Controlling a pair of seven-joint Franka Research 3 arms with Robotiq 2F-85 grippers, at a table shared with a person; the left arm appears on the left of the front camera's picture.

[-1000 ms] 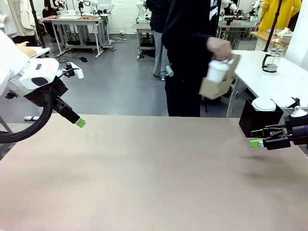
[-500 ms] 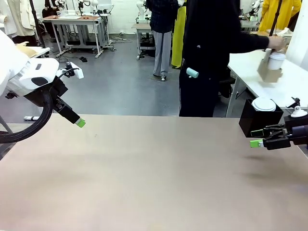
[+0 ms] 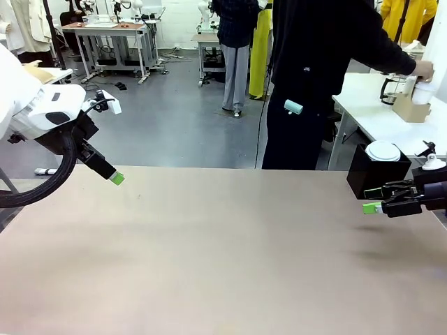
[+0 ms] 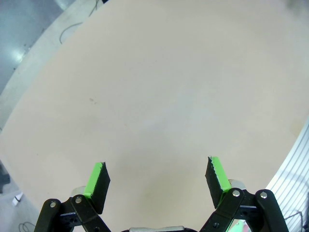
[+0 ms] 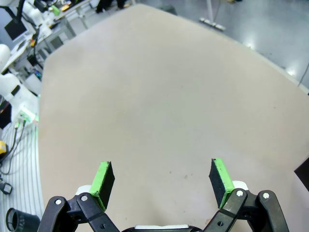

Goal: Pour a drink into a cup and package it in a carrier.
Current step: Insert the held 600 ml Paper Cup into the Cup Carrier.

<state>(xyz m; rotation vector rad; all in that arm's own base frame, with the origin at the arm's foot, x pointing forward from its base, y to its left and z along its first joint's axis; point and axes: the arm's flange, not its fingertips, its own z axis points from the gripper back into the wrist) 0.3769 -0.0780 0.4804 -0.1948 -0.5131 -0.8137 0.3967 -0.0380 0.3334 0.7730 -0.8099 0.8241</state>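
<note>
Item: cup point(image 3: 422, 91). White paper cup, seated in the carrier point(image 3: 411, 108) at the upper right of the front view, on a white side table point(image 3: 380, 118) beyond the work table. The person's hand point(image 3: 422, 68) rests at its top; whether a lid is on cannot be told at this size. Judged light and thin-walled, easily crushed if squeezed hard, top-heavy once filled; best held around the mid wall with mild pressure, or moved by way of the carrier.

Item: carrier. Brown cardboard, low, holding the cup. Judged light, fairly stiff but bendable under a loaded cup; the upright tab or a grip from beneath would suit.

Item: glass jug point(image 3: 394, 89). Clear with a dark handle, just left of the carrier on the same side table. Contents not readable here. Judged heavy, smooth, breakable; take by the handle.

Item: black box point(image 3: 376, 174). Right edge of frame, at the work table's far corner, white domed lid point(image 3: 383, 151) on top.

Item: right gripper point(image 5: 158, 178). Right edge of the front view, just below the box. Fingers spread wide, nothing between them.

Item: left gripper point(image 4: 158, 175). Upper left of the front view, above the table's left end. Fingers spread wide, nothing held.

Item: work table point(image 3: 223, 258). Tan surface across the lower frame, well apart from the cup.
</note>
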